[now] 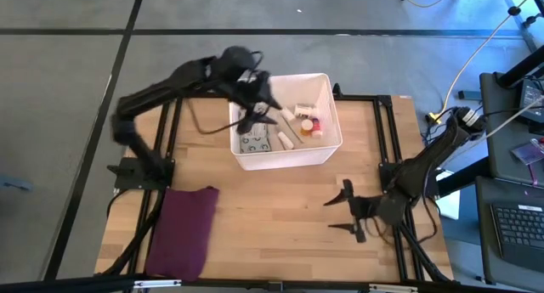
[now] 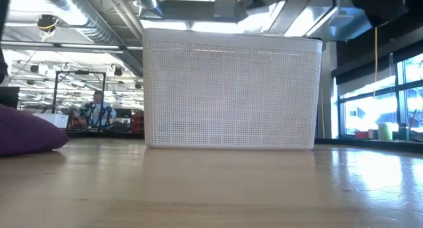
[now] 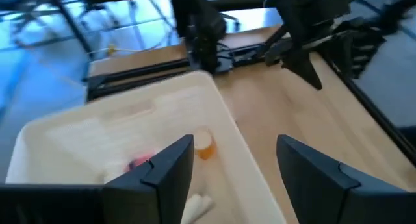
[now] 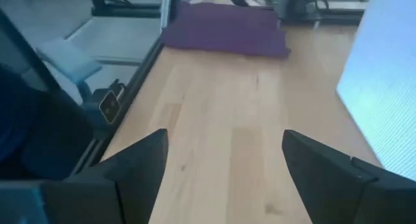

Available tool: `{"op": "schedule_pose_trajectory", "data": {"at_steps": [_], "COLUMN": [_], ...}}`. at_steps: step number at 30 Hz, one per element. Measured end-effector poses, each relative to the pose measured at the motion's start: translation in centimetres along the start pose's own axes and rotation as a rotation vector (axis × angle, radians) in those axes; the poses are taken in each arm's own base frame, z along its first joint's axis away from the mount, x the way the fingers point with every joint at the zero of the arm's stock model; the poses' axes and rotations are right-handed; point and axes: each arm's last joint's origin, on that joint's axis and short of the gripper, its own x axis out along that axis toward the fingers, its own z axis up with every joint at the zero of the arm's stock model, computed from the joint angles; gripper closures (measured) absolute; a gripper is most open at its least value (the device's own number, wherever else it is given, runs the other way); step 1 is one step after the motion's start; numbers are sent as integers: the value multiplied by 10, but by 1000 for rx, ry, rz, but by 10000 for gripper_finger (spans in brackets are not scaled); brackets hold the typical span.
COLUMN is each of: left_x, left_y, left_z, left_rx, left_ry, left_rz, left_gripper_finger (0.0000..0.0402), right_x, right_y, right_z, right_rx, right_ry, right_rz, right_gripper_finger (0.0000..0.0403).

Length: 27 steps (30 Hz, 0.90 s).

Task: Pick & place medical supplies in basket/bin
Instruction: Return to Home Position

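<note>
While the left gripper [image 1: 257, 113] hangs over the left side of the white bin [image 1: 289, 160], its jaws are seen partly open with nothing held. The right gripper [image 1: 331, 215] is moving over the table [image 1: 280, 216], well apart from the bin, its jaws parted wide and empty. The medical supplies [image 1: 299, 115] are found inside the bin: small bottles [image 1: 310, 126] beside a grey-green packet [image 1: 253, 143]. The bottles are judged light, rigid and slippery, best pinched across the body; the packet, soft, is best taken by an edge.
</note>
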Motion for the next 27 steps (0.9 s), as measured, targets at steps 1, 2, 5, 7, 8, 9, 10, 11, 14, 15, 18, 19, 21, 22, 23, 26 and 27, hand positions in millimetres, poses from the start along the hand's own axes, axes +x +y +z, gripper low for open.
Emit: {"op": "schedule_pose_trajectory", "data": {"at_steps": [1,2,5,7,8,9,10,11,14,15,18,19,21,22,23,26,27], "left_x": [-3,-5,-8,-14,-16,-18,-19,-19,-23,-25,-23,-22,-22,-22,-22,-20,-19], "left_y": [-6,-12,-30,-44,-51,-57,-62,-67,-80,-84,-94,-96,-101,-103,-105,-112,-114], "left_z": [-7,-15,-49,-69,-80,-92,-105,-118,-155,-167,-204,-215,-234,-242,-252,-276,-283], "left_rx": [-18,-35,-77,-83,-87,-99,-115,-131,-188,-206,-221,-220,-232,-244,-258,-270,-275], "left_ry": [-9,-23,-76,-164,-209,-248,-276,-306,-406,-443,-510,-534,-596,-625,-643,-669,-678], "left_rz": [29,63,142,177,196,219,247,283,387,416,486,506,552,577,602,640,642], "left_gripper_finger": [190,190,191,190,190,190,190,191,191,191,190,190,191,191,191,190,190], "right_x": [-4,-8,-24,-32,-36,-39,-41,-44,-47,-48,-49,-50,-53,-54,-55,-57,-58], "right_y": [-6,-12,-29,-40,-46,-50,-55,-59,-70,-73,-79,-80,-83,-83,-84,-87,-88], "right_z": [-3,-6,-11,-20,-26,-32,-38,-44,-62,-67,-77,-77,-75,-74,-73,-73,-74], "right_rx": [-2,-2,-9,-19,-14,-8,3,20,64,82,86,82,62,55,45,18,14], "right_ry": [-13,-29,-147,-217,-242,-267,-291,-312,-343,-354,-384,-393,-416,-431,-444,-455,-450], "right_rz": [18,47,160,213,232,238,236,233,217,214,196,190,175,171,165,146,137], "right_gripper_finger": [99,99,99,99,99,99,99,99,99,99,99,99,99,99,99,99,99]}}
